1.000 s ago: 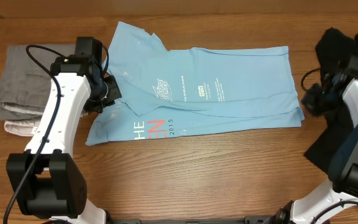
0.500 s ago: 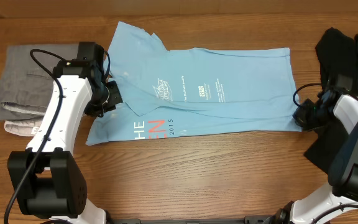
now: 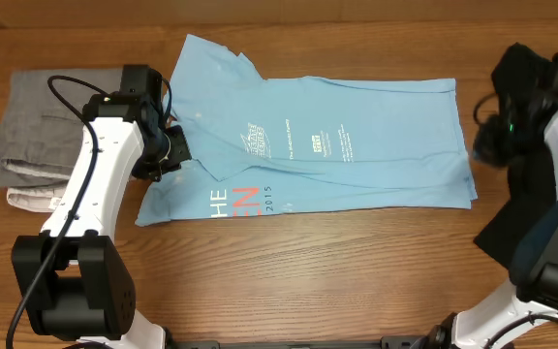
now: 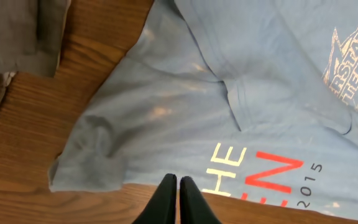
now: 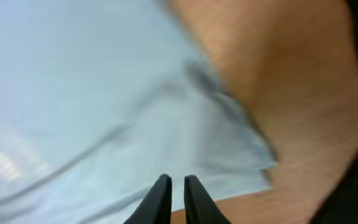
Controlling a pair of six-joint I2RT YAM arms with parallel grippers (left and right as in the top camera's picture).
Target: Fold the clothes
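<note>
Shirt (image 3: 376, 160) flat mid-table (image 3: 308, 281), folded lengthwise. Left gripper (image 4: 178, 185) unmoved at sleeve edge, fingers pressed together, nothing pinched. Right gripper (image 5: 174, 182) has lifted off hem corner (blurred overhead), fingers a slit apart, empty.

Overhead looks down; both wrist views close over T-shirt (image 3: 356, 107).

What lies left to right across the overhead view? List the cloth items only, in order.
gray folded cloth → light blue T-shirt → black cloth
</note>
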